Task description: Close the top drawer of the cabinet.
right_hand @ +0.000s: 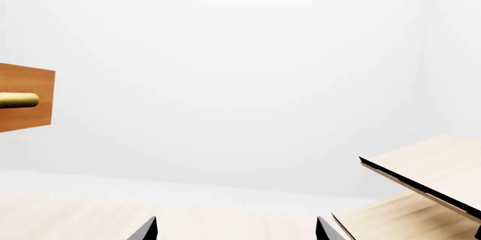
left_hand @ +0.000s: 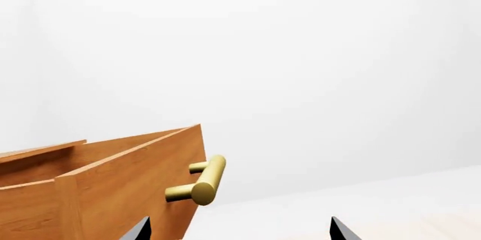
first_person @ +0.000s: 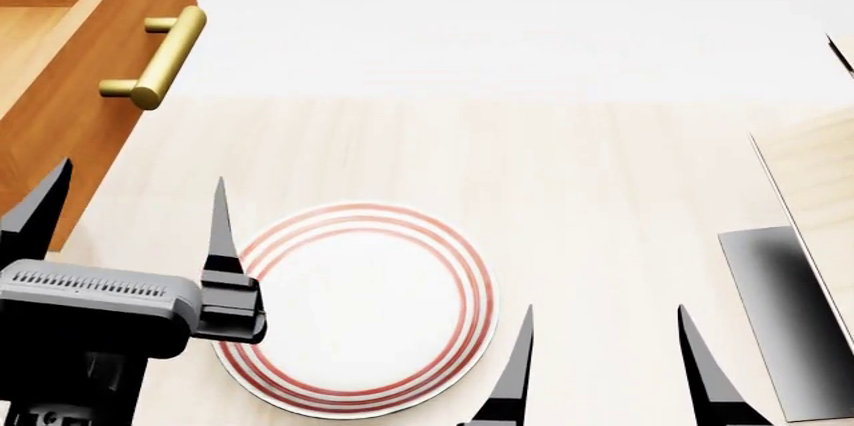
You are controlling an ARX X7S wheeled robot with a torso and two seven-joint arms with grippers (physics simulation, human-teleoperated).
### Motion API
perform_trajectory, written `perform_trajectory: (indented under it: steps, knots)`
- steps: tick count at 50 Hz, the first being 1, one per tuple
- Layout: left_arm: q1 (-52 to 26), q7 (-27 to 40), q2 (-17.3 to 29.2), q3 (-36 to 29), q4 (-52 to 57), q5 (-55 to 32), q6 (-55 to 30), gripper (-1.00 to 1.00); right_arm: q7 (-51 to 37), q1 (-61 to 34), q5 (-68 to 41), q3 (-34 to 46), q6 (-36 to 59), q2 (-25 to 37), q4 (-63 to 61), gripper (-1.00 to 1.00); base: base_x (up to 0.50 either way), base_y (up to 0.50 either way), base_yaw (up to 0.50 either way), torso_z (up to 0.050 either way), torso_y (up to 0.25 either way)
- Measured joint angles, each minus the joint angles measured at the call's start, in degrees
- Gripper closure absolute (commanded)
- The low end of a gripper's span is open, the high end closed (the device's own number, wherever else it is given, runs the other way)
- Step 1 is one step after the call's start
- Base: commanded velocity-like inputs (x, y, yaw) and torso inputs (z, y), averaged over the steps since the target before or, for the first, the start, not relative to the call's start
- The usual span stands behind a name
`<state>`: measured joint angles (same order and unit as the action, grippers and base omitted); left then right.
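The top drawer [first_person: 80, 66] is orange-brown wood and stands pulled out at the head view's top left, its brass bar handle [first_person: 160, 56] facing the floor space. The rest of the cabinet is out of view. My left gripper [first_person: 130, 226] is open and empty, just in front of the drawer front's lower edge and below the handle. In the left wrist view the drawer [left_hand: 112, 195] and handle [left_hand: 203, 181] lie close ahead of the open left gripper [left_hand: 240, 231]. My right gripper [first_person: 607, 366] is open and empty, off to the right; its wrist view shows the right gripper [right_hand: 236, 231] and the drawer front [right_hand: 26, 99] far off.
A white plate with red rings [first_person: 354, 306] lies on the pale wooden floor between my two grippers. A pale light-wood shelf unit [first_person: 814, 176] on a dark base [first_person: 787, 316] stands at the right and also shows in the right wrist view [right_hand: 428, 172].
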<state>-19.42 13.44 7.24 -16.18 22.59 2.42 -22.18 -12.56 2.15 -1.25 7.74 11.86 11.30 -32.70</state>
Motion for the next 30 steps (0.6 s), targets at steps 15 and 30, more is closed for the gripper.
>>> perform_trajectory:
  steps: [15,30]
  knots:
    - [-4.2,0.5,0.4,3.6,-4.6,-3.1,-0.3,-1.00,-0.4,0.1,-0.6,0.3,-0.9,0.5,0.7,-1.00,0.00,0.00,0.00,0.000,0.000]
    - [-7.4,1.3,1.1,6.7,-8.4,-5.5,-0.6,-1.00,-0.7,0.2,-1.1,0.7,-1.2,1.1,0.7,-1.00,0.00,0.00,0.00,0.000,0.000]
